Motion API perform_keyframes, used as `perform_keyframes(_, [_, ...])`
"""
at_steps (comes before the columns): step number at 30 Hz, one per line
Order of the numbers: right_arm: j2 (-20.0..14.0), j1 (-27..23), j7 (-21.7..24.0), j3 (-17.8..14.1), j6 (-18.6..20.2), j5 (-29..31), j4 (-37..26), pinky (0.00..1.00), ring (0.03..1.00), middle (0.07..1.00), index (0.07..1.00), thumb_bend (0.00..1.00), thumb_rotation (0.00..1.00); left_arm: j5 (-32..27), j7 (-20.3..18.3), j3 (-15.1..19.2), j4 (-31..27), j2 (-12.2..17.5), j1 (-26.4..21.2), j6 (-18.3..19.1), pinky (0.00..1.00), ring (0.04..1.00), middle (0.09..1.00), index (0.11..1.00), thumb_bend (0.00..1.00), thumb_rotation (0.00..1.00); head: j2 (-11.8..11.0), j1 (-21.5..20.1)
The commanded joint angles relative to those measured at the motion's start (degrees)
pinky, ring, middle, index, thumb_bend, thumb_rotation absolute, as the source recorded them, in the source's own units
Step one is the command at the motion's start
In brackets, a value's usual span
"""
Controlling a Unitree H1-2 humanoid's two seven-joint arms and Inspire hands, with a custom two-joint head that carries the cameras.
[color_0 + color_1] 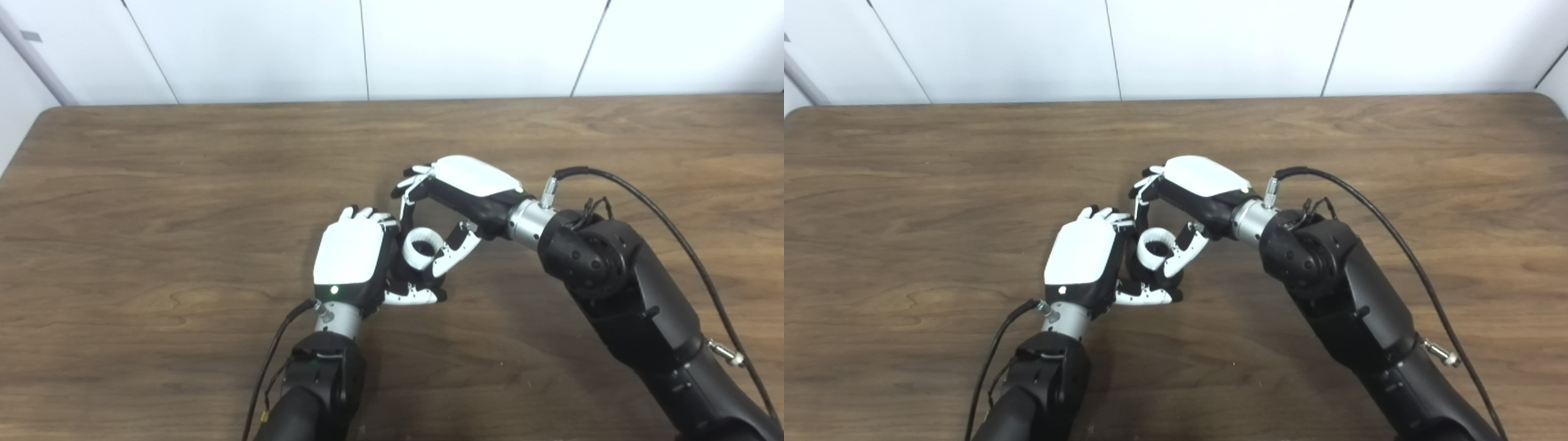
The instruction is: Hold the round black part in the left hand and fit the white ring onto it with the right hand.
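Note:
My left hand (355,260) is near the table's middle, back of the hand up, its fingers curled around the round black part (401,272), which is mostly hidden under the palm. The white ring (422,248) sits on top of the black part, just right of the left hand; it also shows in the right eye view (1156,246). My right hand (456,202) reaches in from the right, its thumb and a finger pinching the ring from either side.
The brown wooden table (184,184) stretches all around the hands. A white panelled wall (367,49) runs behind its far edge. A black cable (674,239) loops off the right forearm.

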Motion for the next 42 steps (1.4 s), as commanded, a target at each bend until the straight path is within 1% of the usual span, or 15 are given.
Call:
perform_keyframes(1, [0.7, -1.3, -0.4, -0.2, -0.2, 0.3, -2.2, 0.99, 0.954, 0.842, 0.484, 0.52, 0.14, -0.5, -4.4, -1.6, 2.7, 0.4, 2.2, -0.3, 0.95, 0.881, 0.796, 0.482, 0.52, 0.06, 0.0, 0.1])
perform_keyframes(10, [0.5, -1.2, -0.1, -0.2, 0.4, 0.1, -1.8, 0.99, 0.954, 0.846, 0.485, 0.52, 0.14, -0.3, -4.9, -1.6, 2.5, 0.3, 2.1, -0.1, 0.95, 0.884, 0.796, 0.481, 0.52, 0.06, 0.0, 0.1])
perform_keyframes(15, [0.3, -1.0, -0.6, -0.2, 0.0, 0.2, -1.3, 0.98, 0.950, 0.844, 0.484, 0.52, 0.14, -0.8, -4.4, -1.4, 2.5, 0.2, 2.1, -0.2, 0.95, 0.879, 0.788, 0.481, 0.52, 0.06, 0.1, -0.1])
perform_keyframes(20, [0.4, -0.9, -0.6, -0.1, -0.1, 0.2, -1.3, 0.98, 0.950, 0.844, 0.484, 0.52, 0.14, -0.2, -4.8, -1.7, 2.3, 0.1, 2.0, -0.1, 0.95, 0.880, 0.789, 0.482, 0.52, 0.06, 0.2, 0.1])
perform_keyframes(27, [0.4, -1.0, -0.2, -0.2, 0.6, 0.2, -1.1, 0.98, 0.953, 0.845, 0.485, 0.52, 0.14, -0.4, -4.8, -1.7, 2.3, 0.0, 1.9, -0.1, 0.95, 0.882, 0.788, 0.481, 0.52, 0.06, 0.3, 0.1])
perform_keyframes(38, [0.3, -0.7, -1.8, -0.4, -0.6, 0.2, 1.1, 0.97, 0.948, 0.842, 0.485, 0.52, 0.14, -1.2, -4.5, -1.4, 2.5, -0.3, 1.9, -0.1, 0.96, 0.887, 0.790, 0.481, 0.53, 0.06, 0.1, 0.0])
perform_keyframes(42, [0.0, -0.7, -2.0, -0.6, -0.5, 0.3, 1.6, 0.96, 0.950, 0.841, 0.485, 0.52, 0.14, -1.4, -5.3, -1.2, 2.1, -0.6, 1.9, 0.3, 0.97, 0.895, 0.795, 0.481, 0.53, 0.06, 0.1, 0.1])
